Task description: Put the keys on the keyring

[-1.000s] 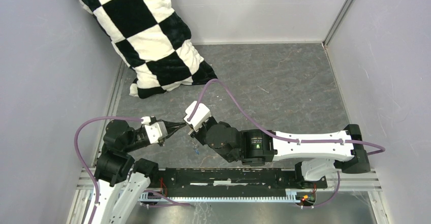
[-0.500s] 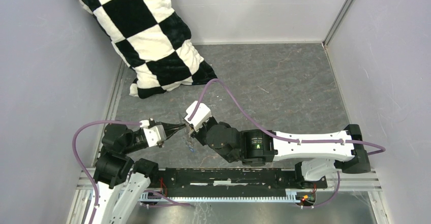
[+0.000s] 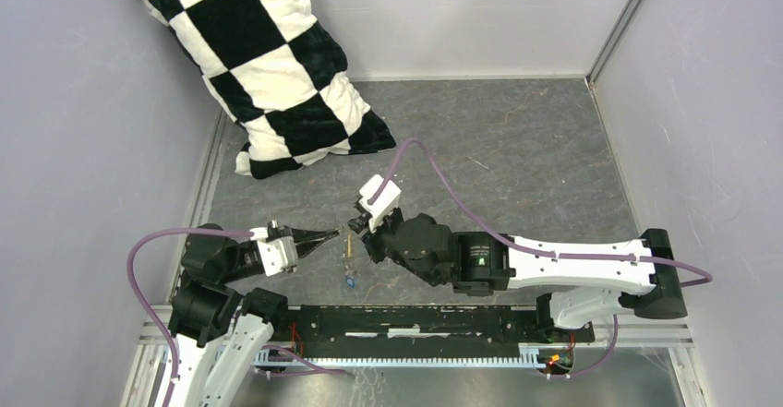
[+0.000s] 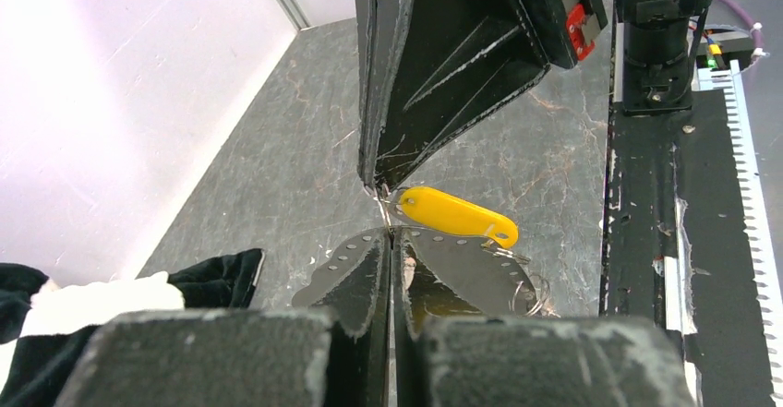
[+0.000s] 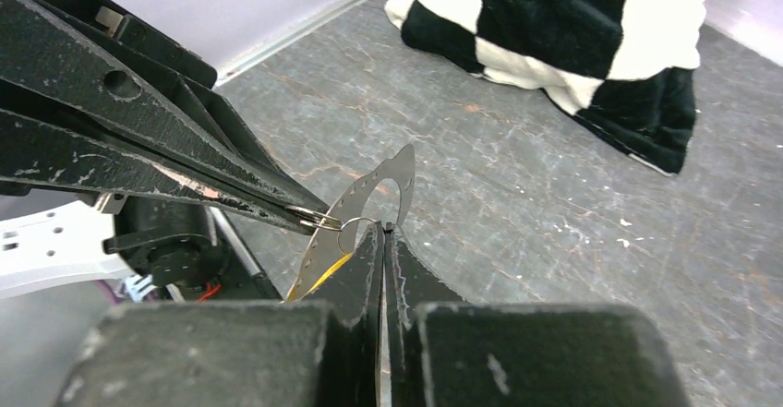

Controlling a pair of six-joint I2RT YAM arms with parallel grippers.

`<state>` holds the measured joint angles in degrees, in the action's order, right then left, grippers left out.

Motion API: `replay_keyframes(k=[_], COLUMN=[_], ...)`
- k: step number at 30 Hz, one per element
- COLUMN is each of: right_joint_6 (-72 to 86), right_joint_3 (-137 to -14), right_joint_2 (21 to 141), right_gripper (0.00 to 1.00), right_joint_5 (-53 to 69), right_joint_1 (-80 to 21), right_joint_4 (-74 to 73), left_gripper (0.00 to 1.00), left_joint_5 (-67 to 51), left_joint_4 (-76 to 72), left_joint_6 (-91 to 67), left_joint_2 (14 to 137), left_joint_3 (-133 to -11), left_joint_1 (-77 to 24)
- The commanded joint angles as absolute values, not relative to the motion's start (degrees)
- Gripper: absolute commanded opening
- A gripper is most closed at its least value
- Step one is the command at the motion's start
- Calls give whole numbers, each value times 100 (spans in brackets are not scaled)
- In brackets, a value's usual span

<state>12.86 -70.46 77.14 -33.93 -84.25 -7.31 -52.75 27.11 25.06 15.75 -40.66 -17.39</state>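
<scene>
Mid-task, centre frame: left claw (image 3: 330,233) clenched on keyring (image 5: 355,220), right claw (image 3: 355,223) clenched on key (image 5: 365,199); threading looks unfinished, blue key (image 3: 352,281) just below.

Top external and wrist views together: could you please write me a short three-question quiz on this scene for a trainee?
1. True or false: the checkered pillow lies at the table's far left corner.
2. The key head between the grippers in the left wrist view is: A red, B yellow, C green.
3. Fill in: the left gripper and right gripper both have jaws ____.
Key: 1 true; 2 B; 3 shut.
</scene>
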Motion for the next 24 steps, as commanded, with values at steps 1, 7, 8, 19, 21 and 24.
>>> replay_keyframes(k=[1,7,8,19,21,24], right_joint_6=[1484,1450,1406,1126,991,696], right_joint_3=[-6696,-6572,-6575,-6779,-6841,-6985], right_joint_2=[7283,7164,7155,7075,6996,6822], right_gripper=[3,12,13,38,42,47], right_joint_5=[-3077,-2651,-2580,-1957,-1803,-1600], right_joint_1=[-8186,-8053,-8030,-7768,-7684,-7540], right_joint_4=[-259,-304,-344,-871,-988,-1304], left_gripper=[2,2,2,2,2,2], left_joint_5=[-5698,-5770,-5774,-5910,-5944,-5978], left_joint_4=[2157,1967,1936,1622,1601,1446], left_joint_6=[2685,2604,2590,2245,2215,2053], left_joint_2=[1514,1621,1640,1674,1666,1677], left_joint_3=[-4298,-4349,-4350,-4377,-4377,-4384], left_joint_1=[-1745,-1743,-1747,-1743,-1743,-1749])
